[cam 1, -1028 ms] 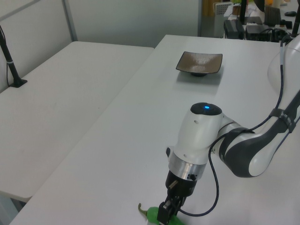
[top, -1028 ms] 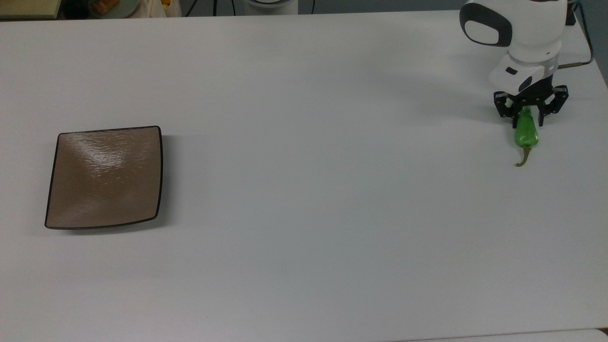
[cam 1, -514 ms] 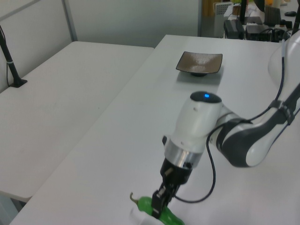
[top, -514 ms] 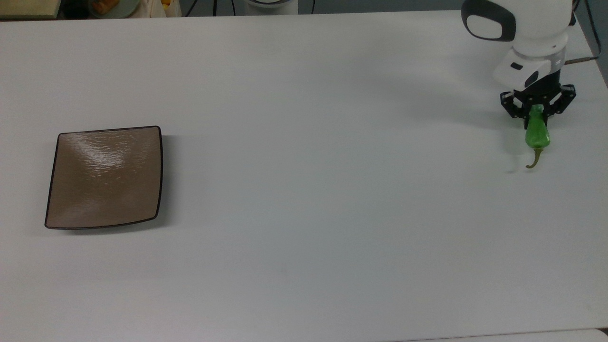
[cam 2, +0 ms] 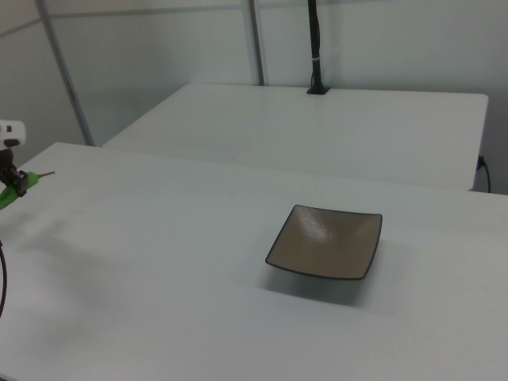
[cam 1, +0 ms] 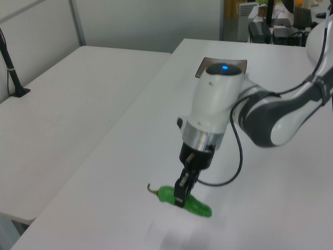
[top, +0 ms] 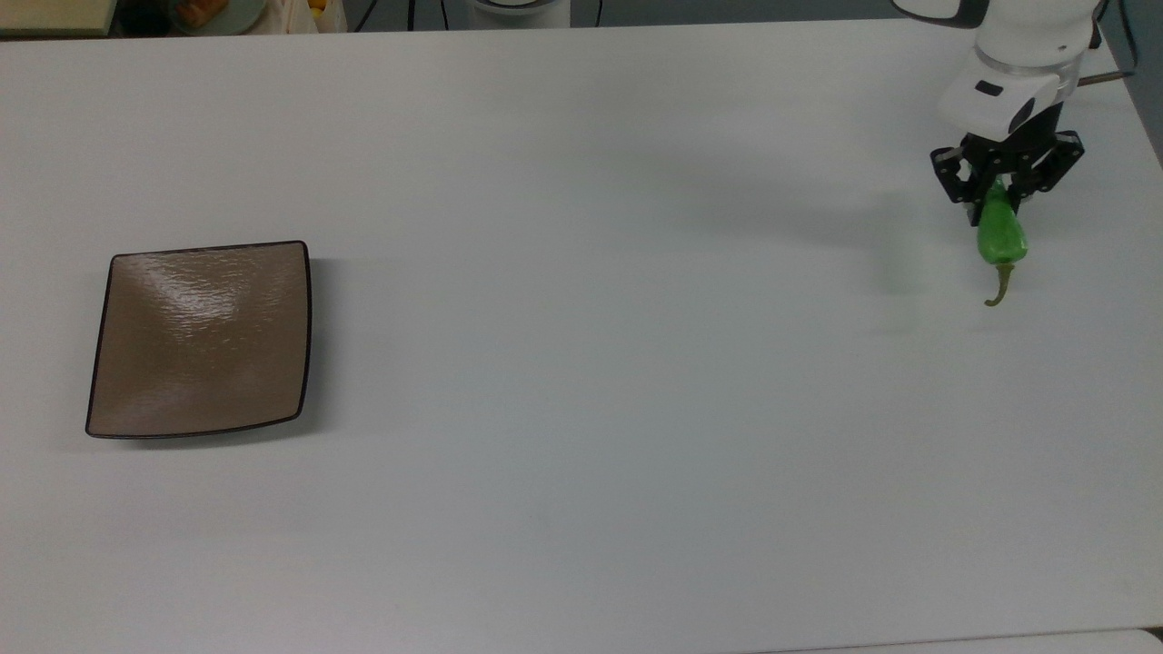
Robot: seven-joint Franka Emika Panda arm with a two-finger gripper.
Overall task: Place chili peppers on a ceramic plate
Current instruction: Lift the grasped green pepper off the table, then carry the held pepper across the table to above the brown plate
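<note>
pincer (top: 998, 193) of the panda arm pinches the green chili pepper (top: 1000, 236) around its middle, holding it clear above the white table (top: 581, 363) at the top view's far right, curved stem (top: 998, 289) hanging free. well apart, at the top view's left, the square tan ceramic plate (top: 200, 338) sits bare on the table.
</note>
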